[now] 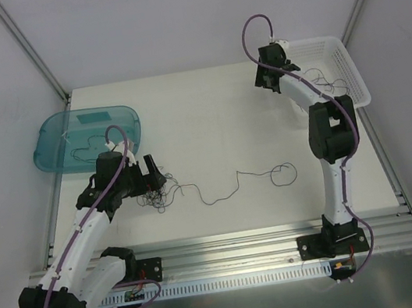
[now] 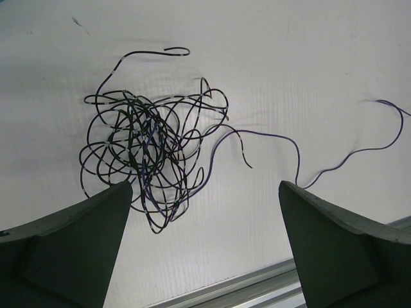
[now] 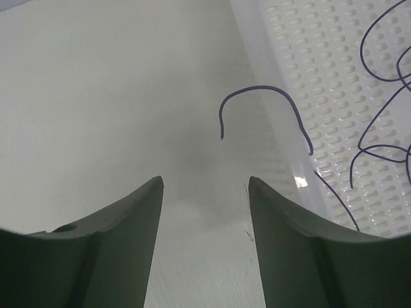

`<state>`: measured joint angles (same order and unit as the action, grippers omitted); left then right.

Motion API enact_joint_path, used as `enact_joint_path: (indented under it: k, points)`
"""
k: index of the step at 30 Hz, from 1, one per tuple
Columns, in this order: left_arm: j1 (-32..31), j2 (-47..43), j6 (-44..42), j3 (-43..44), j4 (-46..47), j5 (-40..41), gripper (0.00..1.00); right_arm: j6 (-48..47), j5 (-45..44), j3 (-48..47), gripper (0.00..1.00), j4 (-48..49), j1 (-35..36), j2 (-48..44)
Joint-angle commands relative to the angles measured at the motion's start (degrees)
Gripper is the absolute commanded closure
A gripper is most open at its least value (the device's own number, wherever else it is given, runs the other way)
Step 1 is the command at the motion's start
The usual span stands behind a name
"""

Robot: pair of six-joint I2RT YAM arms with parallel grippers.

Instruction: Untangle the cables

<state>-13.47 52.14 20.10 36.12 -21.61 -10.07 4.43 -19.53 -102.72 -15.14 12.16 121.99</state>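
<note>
1. Several cables lie knotted in one roundish tangle on the desk. In the left wrist view the knot lies at about 11 o'clock from the left gripper, just beyond its fingertips and not touching them.
2. That left gripper is released: its jaws are spread wide and nothing lies between them.
3. The tangle itself has no clear long axis. One loose strand leaves it and, in the top view, runs wavily across the desk from 9 o'clock toward 3 o'clock. It ends in a small loop near the right arm.
4. The right gripper hangs over bare desk at about 1 o'clock on the desk, just beside the white basket. Its jaws stand apart and hold nothing.
5. A curved cable end arches over the basket wall at roughly 1 o'clock from the right fingertips, clear of them. More cables lie inside the basket, and one lies in the teal tray at 10 o'clock on the desk.
6. Judging from this, the left arm is far nearer the knot. The coming move probably depends on the gripper dropping onto the knot's 3 o'clock edge, where the loose strand leaves it. Pulling along the strand's 9-to-3 line should draw it free without tightening the loops.
</note>
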Motion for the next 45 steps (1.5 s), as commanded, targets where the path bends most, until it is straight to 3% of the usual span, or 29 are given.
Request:
enact_joint_path:
  k: [1, 19, 28, 34, 45]
  points:
    - [0.03, 0.59, -0.59, 0.62, 1.57, -1.62, 0.01, 7.34, -6.22, -3.98, 0.41, 2.74, 0.23, 1.92]
    - [0.03, 2.26, -0.41, 0.80, 1.57, -3.12, 0.01, 13.50, -9.30, -7.41, 0.50, 10.92, -0.12, 9.84]
    - [0.03, 2.53, -0.41, 0.88, 1.57, -3.38, 0.01, 12.98, -11.58, -6.01, 0.74, 12.94, -0.47, 8.88]
    - [0.11, 2.27, -0.41, 0.80, 1.57, -3.38, 0.01, 12.80, -11.58, -4.69, 0.99, 13.29, -0.47, 7.03]
    - [0.11, 1.56, -0.50, 0.71, 1.65, -3.38, 0.01, 9.99, -10.36, 0.32, 0.99, 14.26, -0.21, -3.59]
